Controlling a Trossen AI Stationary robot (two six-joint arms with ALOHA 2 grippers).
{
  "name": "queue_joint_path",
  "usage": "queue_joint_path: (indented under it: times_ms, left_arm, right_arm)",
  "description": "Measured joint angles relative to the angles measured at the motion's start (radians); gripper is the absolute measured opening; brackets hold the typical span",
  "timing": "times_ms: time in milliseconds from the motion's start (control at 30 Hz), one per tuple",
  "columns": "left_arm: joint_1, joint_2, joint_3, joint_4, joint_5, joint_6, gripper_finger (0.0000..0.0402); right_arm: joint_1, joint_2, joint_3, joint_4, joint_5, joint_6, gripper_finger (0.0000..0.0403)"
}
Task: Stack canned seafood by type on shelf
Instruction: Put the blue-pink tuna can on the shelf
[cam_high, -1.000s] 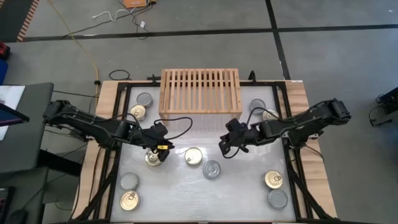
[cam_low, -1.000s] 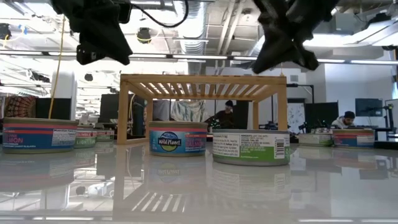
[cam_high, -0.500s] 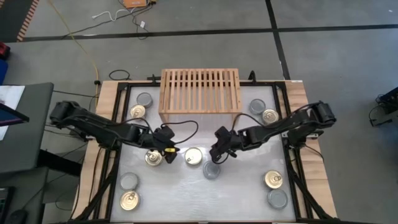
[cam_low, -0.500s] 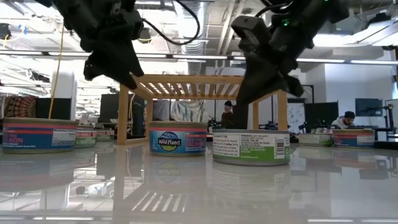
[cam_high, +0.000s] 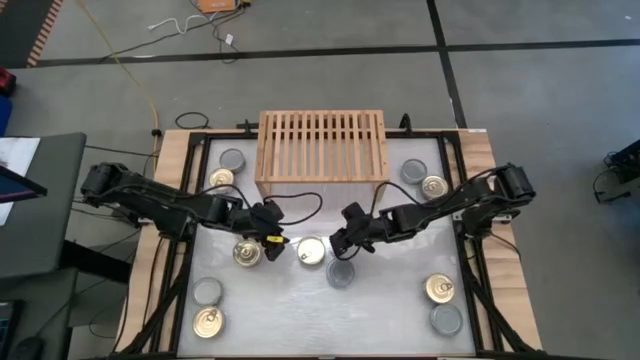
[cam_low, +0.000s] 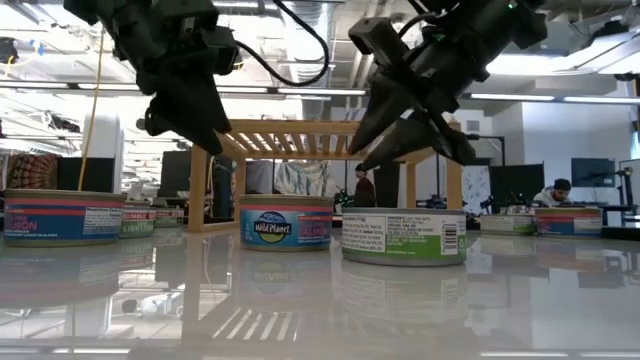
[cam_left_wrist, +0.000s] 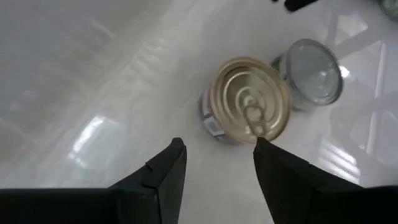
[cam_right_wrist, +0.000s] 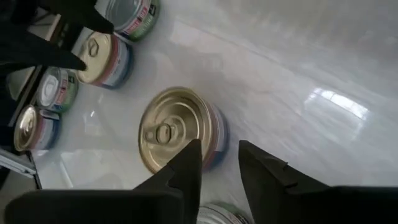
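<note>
With both jaws apart, the left gripper (cam_high: 272, 240) and right gripper (cam_high: 338, 240) flank the centre-frame gold-topped can (cam_high: 311, 251); we judge it rigid, slick-walled, best pinched across its sides.

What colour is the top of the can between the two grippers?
Gold, with a pull ring. The can shows best in the right wrist view.

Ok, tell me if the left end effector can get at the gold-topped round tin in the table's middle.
Probably yes: the left end effector hangs open just short of the gold-topped round tin, nothing between, though the right end effector hovers there too.
</note>
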Motion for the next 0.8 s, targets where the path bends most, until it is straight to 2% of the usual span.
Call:
queue_joint_path:
  times_ms: [167, 300, 600, 800]
  left_arm:
    - [0.013, 0.000, -0.013, 0.004, 0.001, -0.020, 0.0180]
    - [0.012, 0.000, -0.015, 0.003, 0.002, -0.019, 0.0180]
    - [0.012, 0.000, -0.015, 0.003, 0.002, -0.039, 0.0180]
    - [0.012, 0.000, -0.015, 0.003, -0.001, -0.028, 0.0180]
  right_arm:
    - [0.007, 0.057, -0.001, 0.065, 0.001, 0.059, 0.0163]
    - [0.017, 0.091, 0.000, 0.118, 0.000, 0.065, 0.0169]
    - [0.030, 0.093, 0.000, 0.120, 0.001, 0.126, 0.0147]
    - [0.047, 0.150, 0.000, 0.186, 0.007, 0.190, 0.0134]
